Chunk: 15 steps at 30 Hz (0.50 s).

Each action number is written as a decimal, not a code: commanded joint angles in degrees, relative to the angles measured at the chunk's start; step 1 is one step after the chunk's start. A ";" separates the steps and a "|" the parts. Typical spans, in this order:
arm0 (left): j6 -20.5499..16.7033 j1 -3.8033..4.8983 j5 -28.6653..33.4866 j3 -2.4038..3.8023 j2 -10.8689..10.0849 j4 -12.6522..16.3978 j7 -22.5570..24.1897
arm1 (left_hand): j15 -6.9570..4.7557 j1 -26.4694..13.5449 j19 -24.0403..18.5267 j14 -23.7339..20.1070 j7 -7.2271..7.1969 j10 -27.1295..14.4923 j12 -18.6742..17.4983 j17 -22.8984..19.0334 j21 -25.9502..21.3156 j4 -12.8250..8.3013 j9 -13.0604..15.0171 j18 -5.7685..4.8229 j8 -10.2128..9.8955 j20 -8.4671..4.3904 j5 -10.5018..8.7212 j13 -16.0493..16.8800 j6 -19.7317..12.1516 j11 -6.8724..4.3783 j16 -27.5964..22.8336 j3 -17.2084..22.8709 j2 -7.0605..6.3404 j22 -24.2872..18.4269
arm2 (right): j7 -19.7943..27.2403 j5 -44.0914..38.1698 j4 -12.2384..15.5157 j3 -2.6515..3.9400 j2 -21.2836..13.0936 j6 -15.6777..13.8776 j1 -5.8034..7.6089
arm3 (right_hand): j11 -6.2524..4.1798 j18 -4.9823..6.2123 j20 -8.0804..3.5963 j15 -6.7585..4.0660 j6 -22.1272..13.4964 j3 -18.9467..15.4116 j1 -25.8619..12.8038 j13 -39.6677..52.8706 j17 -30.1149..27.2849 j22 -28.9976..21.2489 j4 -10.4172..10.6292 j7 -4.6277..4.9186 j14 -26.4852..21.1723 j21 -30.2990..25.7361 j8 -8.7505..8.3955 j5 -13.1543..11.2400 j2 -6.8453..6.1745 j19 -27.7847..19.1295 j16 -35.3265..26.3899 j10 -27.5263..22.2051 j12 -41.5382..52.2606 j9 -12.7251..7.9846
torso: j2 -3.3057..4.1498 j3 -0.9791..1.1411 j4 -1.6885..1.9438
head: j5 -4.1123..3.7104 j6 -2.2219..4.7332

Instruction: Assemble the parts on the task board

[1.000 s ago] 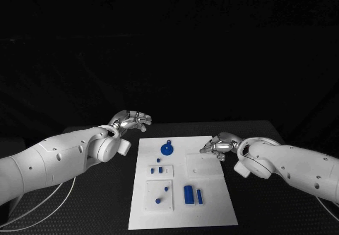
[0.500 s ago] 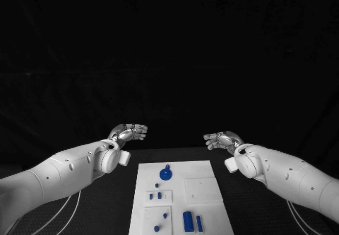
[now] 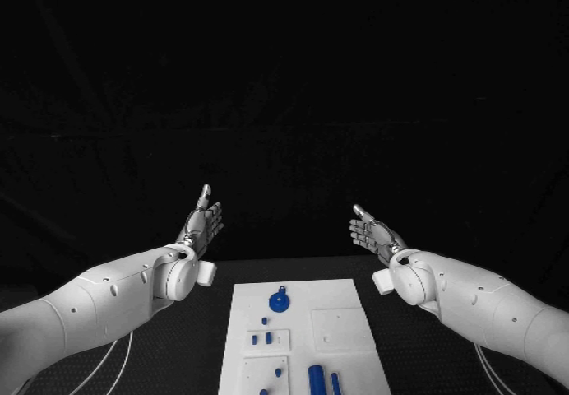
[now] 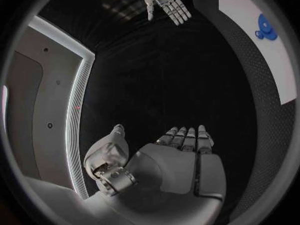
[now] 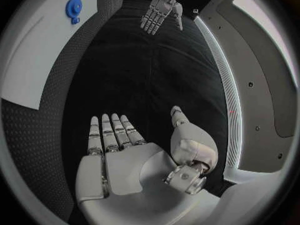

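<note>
Parts (image 3: 316, 380) look small, hard and light; pinch each by its sides. Left hand (image 3: 201, 222) and right hand (image 3: 375, 234) are spread, holding nothing.

The silver many-fingered left hand (image 4: 164, 165) lies flat with straight fingers (image 4: 187, 137) held together, holding nothing. Across from it the silver right hand (image 4: 166, 1) is spread too. The white task board (image 4: 262, 55) carries a round blue part (image 4: 265, 29).
</note>
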 commanded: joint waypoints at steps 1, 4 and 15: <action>-3.79 -0.53 0.30 0.31 -0.64 2.68 1.35 | 0.00 -0.51 -0.21 -0.21 0.02 -0.30 -0.20 -0.06 -0.20 -0.02 -0.12 -0.45 -0.18 0.01 -0.20 -0.11 -0.29 0.00 -0.20 -0.18 0.09 -16.94 | 1.75 1.35 2.71 -0.10 -0.77 -3.13 -0.08 | -2.59 -2.98 -3.71 -2.75 -14.21 -8.47 -14.95 -4.79 -8.05 -16.71 5.15 -2.74 -13.88 -6.53 -3.07 -1.99 1.39 -8.87 -6.80 -16.25 -3.56 -10.65 | -0.40 -0.65 1.07 | -0.37 -1.66; -7.71 -1.39 0.69 0.91 -1.99 7.17 2.46 | 0.00 -0.51 -0.21 -0.21 0.02 -0.30 -0.20 -0.06 -0.20 -0.02 -0.12 -0.45 -0.18 0.01 -0.20 -0.11 -0.29 0.00 -0.20 -0.18 0.09 -16.94 | 3.32 2.88 7.20 -0.31 -2.42 -6.57 -0.25 | -2.59 -2.98 -3.71 -2.75 -14.21 -8.47 -14.95 -4.79 -8.05 -16.71 5.15 -2.74 -13.88 -6.53 -3.07 -1.99 1.39 -8.87 -6.80 -16.25 -3.56 -10.65 | -0.62 -0.99 1.65 | -0.59 -2.67; -24.37 -5.03 2.32 3.46 -7.71 26.28 7.19 | 0.00 -0.51 -0.21 -0.21 0.02 -0.30 -0.20 -0.06 -0.20 -0.02 -0.12 -0.45 -0.18 0.01 -0.20 -0.11 -0.29 0.00 -0.20 -0.18 0.09 -16.94 | 10.14 9.55 26.80 -1.26 -9.64 -21.56 -1.01 | -2.59 -2.98 -3.71 -2.75 -14.21 -8.47 -14.95 -4.79 -8.05 -16.71 5.15 -2.74 -13.88 -6.53 -3.07 -1.99 1.39 -8.87 -6.80 -16.25 -3.56 -10.65 | -0.69 -1.09 1.82 | -0.65 -2.97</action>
